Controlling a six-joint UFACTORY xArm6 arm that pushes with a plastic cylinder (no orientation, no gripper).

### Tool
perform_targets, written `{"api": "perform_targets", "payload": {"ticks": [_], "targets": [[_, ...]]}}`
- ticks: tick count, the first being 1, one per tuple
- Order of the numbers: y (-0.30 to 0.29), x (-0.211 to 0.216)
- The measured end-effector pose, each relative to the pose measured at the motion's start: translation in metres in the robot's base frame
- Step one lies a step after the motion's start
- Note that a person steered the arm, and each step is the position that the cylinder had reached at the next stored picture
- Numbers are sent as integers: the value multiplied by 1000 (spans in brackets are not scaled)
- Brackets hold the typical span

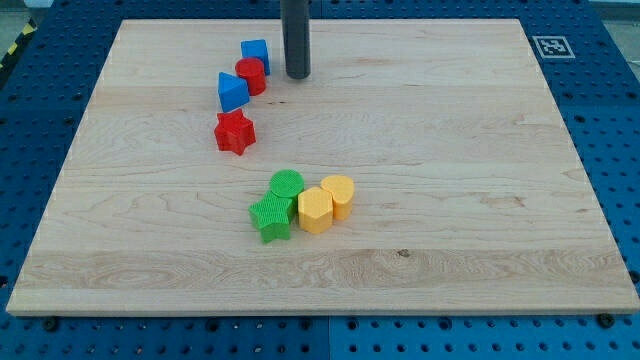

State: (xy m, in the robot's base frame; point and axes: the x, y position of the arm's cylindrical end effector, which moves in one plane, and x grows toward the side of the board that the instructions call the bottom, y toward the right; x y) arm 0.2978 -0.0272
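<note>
My tip rests on the wooden board near the view's top, a short gap to the right of the red cylinder and the blue block behind it. It touches neither. Below and left of the red cylinder lies a blue triangular block, and under that a red star. Toward the board's middle sits a tight cluster: a green cylinder, a green star, a yellow hexagonal block and a yellow heart.
The wooden board lies on a blue perforated table. A black-and-white marker tag is at the top right, just off the board's corner.
</note>
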Motion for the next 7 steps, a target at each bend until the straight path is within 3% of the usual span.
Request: {"api": "perform_targets", "payload": {"ticks": [2,3,4,7], "targets": [[-27,-73],[-83,-63],[-126,-17],[-102,34]]}}
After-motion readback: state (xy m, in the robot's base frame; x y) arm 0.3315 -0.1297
